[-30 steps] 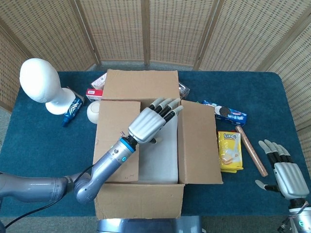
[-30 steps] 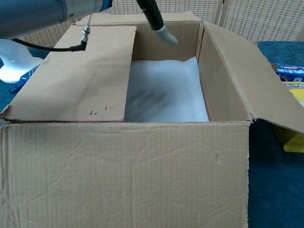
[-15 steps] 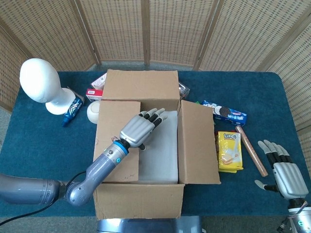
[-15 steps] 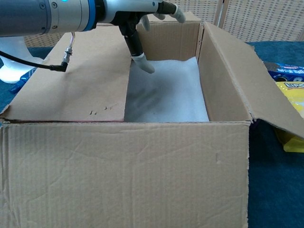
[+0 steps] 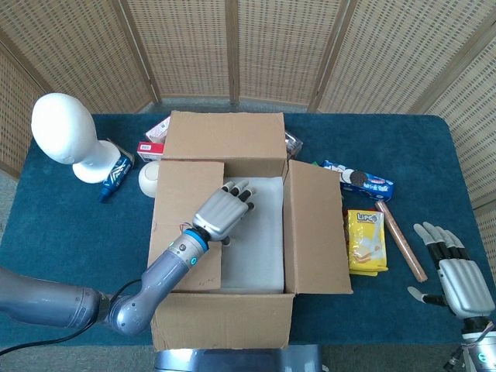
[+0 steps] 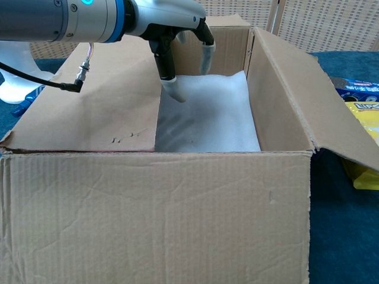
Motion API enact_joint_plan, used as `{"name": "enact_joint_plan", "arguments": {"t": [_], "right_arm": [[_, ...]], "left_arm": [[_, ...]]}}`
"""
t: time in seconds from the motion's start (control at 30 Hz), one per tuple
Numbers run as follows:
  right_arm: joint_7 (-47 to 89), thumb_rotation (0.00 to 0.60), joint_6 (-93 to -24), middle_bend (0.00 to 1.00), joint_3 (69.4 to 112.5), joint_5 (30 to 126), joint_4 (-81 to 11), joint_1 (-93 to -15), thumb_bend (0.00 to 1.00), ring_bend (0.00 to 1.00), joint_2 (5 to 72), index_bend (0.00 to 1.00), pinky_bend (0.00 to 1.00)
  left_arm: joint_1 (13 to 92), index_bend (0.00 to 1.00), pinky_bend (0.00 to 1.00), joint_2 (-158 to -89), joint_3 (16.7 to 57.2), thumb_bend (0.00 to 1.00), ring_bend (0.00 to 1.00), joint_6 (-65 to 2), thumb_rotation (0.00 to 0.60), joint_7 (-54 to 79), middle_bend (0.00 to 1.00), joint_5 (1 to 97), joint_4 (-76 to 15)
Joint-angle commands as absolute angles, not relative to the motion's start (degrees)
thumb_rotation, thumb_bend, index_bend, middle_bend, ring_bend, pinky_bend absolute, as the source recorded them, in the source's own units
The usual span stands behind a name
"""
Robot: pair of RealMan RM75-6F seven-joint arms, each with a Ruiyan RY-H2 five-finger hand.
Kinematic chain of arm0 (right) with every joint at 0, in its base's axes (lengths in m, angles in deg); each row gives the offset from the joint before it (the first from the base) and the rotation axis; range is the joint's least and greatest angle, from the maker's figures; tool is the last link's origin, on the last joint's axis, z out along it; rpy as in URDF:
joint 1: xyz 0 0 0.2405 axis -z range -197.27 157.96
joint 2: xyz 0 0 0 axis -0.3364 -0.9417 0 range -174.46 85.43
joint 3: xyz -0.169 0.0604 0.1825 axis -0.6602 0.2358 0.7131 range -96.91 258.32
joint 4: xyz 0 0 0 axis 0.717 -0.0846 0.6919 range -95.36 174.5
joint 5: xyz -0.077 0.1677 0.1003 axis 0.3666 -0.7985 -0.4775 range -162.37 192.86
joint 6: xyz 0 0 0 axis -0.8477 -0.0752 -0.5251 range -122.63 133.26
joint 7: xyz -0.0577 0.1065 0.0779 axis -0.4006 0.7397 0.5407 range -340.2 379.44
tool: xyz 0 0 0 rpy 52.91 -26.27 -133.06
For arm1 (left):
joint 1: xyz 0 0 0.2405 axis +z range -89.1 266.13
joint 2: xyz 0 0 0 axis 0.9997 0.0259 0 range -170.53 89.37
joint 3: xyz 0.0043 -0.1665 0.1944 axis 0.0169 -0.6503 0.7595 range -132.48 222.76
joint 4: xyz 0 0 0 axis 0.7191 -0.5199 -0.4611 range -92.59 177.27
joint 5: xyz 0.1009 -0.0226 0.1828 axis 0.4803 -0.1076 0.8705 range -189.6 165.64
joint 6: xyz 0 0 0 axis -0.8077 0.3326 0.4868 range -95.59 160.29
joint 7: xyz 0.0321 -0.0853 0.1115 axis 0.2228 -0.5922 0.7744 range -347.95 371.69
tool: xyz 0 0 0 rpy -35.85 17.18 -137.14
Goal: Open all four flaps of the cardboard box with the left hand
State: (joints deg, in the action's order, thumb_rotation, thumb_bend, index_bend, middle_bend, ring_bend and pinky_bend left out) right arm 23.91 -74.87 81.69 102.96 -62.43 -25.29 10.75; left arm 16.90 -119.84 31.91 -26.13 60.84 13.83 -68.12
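Box (image 5: 232, 232) mid-table, white padding (image 5: 252, 240) showing inside. Left flap (image 5: 182, 217) lying flat over opening; far flap (image 5: 225, 139), right flap (image 5: 316, 229) and near flap (image 5: 221, 319) folded outward. Left hand (image 5: 222, 211) over inner edge of left flap, holding nothing, fingers (image 6: 205, 52) curled down into box, thumb tip pointing down beside flap edge; contact unclear. Right hand (image 5: 451, 271) held above table's right side, fingers spread, empty. Yellow snack pack (image 5: 366, 242) just right of box.
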Motion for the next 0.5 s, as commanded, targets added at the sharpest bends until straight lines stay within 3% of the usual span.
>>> {"name": "enact_joint_plan", "arguments": {"t": [0.03, 0.2, 0.37, 0.5], "right_arm": [[23.7, 0.600, -74.9, 0.00, 81.7, 103.0, -62.4, -25.3, 0.00, 0.00, 10.8, 0.00, 0.00], [23.4, 0.600, -74.9, 0.00, 81.6, 103.0, -62.4, -25.3, 0.00, 0.00, 10.9, 0.00, 0.00], [23.6, 0.600, -74.9, 0.00, 81.7, 103.1, -62.5, -25.3, 0.00, 0.00, 10.9, 0.00, 0.00], [24.0, 0.600, -75.1, 0.00, 81.7, 103.2, -62.5, -25.2, 0.00, 0.00, 10.7, 0.00, 0.00]], "left_arm": [[16.7, 0.43, 0.14, -119.8, 32.1, 0.03, 0.04, -26.4, 0.600, 60.5, 0.17, 13.8, -68.0], [16.1, 0.47, 0.18, -120.0, 32.6, 0.02, 0.07, -27.1, 0.600, 60.4, 0.20, 13.7, -67.9], [15.4, 0.47, 0.27, -120.4, 33.1, 0.02, 0.17, -27.1, 0.600, 60.3, 0.29, 12.8, -67.7], [14.3, 0.48, 0.24, -120.9, 34.2, 0.02, 0.17, -26.7, 0.600, 61.4, 0.30, 12.9, -67.0]]}}
